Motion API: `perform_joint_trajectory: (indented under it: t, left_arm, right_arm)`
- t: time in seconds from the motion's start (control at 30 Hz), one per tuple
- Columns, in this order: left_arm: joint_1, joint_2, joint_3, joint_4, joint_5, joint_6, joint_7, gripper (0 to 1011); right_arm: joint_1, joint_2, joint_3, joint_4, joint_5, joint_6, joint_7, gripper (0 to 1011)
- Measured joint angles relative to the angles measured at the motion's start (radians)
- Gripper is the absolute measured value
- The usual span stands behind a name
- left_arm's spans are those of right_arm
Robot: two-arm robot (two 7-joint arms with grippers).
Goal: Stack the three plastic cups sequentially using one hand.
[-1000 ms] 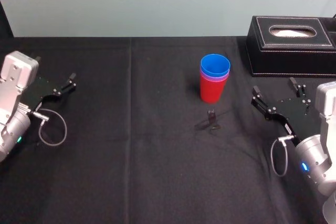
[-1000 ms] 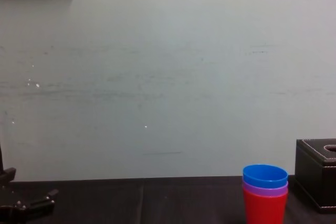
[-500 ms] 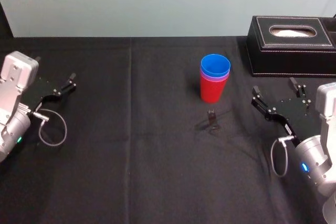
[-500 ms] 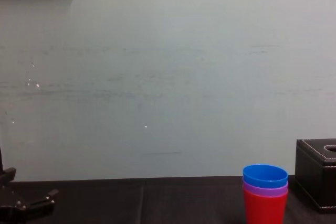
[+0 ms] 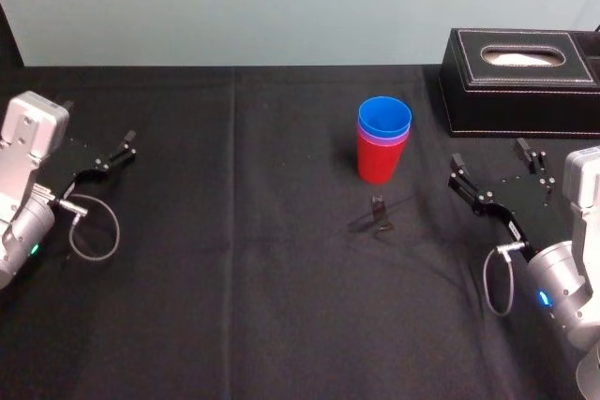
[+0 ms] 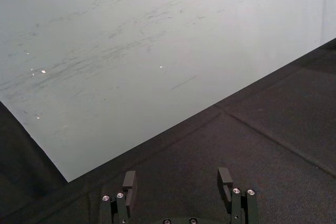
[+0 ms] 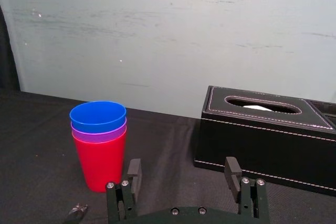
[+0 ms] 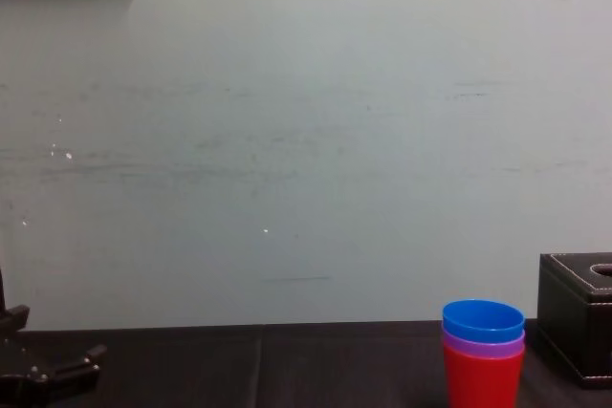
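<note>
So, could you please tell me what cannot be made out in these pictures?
- Purple plastic cup: body hidden inside the red plastic cup, all views.
- Blue plastic cup: lower part hidden in the purple one.
- Red cup's base: cut off by the chest view's bottom edge.
- Small dark thing before the stack, head view: too small to identify.

Red cup (image 8: 482, 379) running off chest view's lower edge. Purple cup (image 7: 100, 133) showing 1 rim band, rest hiding inside. Nearby dark speck (image 5: 378, 205): unidentifiable.
</note>
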Motion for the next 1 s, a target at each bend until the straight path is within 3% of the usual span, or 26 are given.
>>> perform_joint_trajectory:
  t: [1.0]
  left_arm:
    - [0.0,0.0,0.0,0.0,0.0,0.0,0.0,1005]
  right_arm:
    - [0.0,0.0,0.0,0.0,0.001,0.001,-0.001,1003]
